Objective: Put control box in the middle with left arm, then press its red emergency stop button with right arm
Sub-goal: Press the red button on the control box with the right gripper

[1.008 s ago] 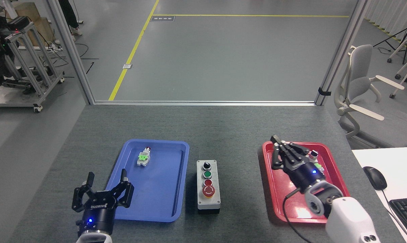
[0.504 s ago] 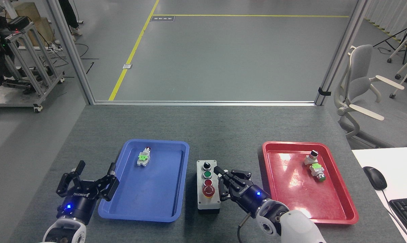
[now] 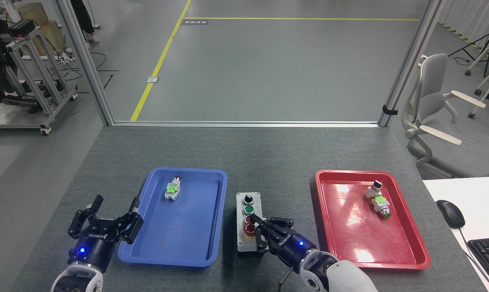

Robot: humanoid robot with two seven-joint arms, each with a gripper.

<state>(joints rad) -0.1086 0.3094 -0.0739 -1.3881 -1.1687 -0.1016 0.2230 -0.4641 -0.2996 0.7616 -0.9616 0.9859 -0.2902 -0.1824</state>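
The light-grey control box (image 3: 249, 211) stands on the dark-grey tabletop (image 3: 268, 162) in the middle, between the two trays. Its black knob and green button show clearly. My right gripper (image 3: 255, 223) reaches in from the lower right, its fingers drawn together, with the tip over the box's near end. It partly covers the red emergency stop button (image 3: 247, 230); I cannot tell whether it touches the cap. My left gripper (image 3: 117, 201) stands open and holds nothing, just left of the blue tray's near corner.
A blue tray (image 3: 187, 251) on the left holds a small white-and-green switch part (image 3: 172, 189). A red tray (image 3: 350, 227) on the right holds two switch parts (image 3: 377, 198). A white desk with a mouse (image 3: 450, 213) and keyboard borders the table's right side.
My right gripper swung from above the red tray leftwards to the control box and now lies over its big red button. My left gripper drew back left, off the blue tray.
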